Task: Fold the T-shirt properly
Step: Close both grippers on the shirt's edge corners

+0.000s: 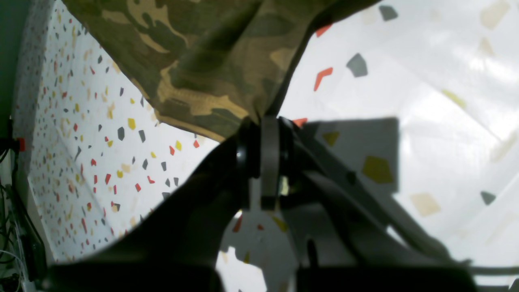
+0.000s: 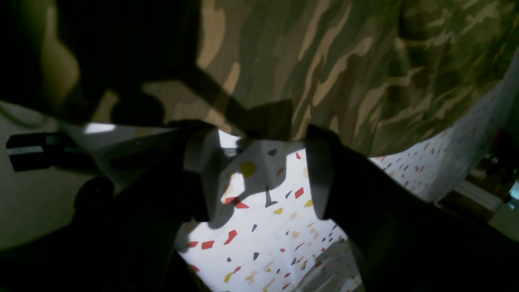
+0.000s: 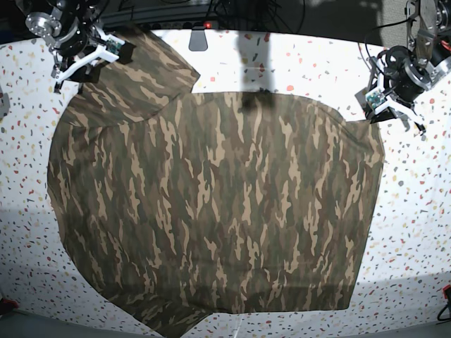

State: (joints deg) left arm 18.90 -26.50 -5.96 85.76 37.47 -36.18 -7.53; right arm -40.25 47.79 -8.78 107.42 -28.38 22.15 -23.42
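The camouflage T-shirt (image 3: pixel 211 211) lies spread wide over the speckled white table (image 3: pixel 416 232). One sleeve reaches to the back left. At the back right, my left gripper (image 3: pixel 377 111) is at the shirt's corner. In the left wrist view the left gripper (image 1: pixel 265 121) is shut on a bunched edge of the T-shirt (image 1: pixel 194 61), and the cloth rises away from the tips. At the back left, my right gripper (image 3: pixel 88 63) is over the sleeve. In the right wrist view the right gripper (image 2: pixel 259 138) is open, its fingers (image 2: pixel 320 174) spread at the hem of the T-shirt (image 2: pixel 344 61).
A dark block (image 3: pixel 199 39) and cables lie along the table's back edge behind the shirt. A small red item (image 3: pixel 444 292) sits at the front right corner. Bare table shows right of the shirt and along the front edge.
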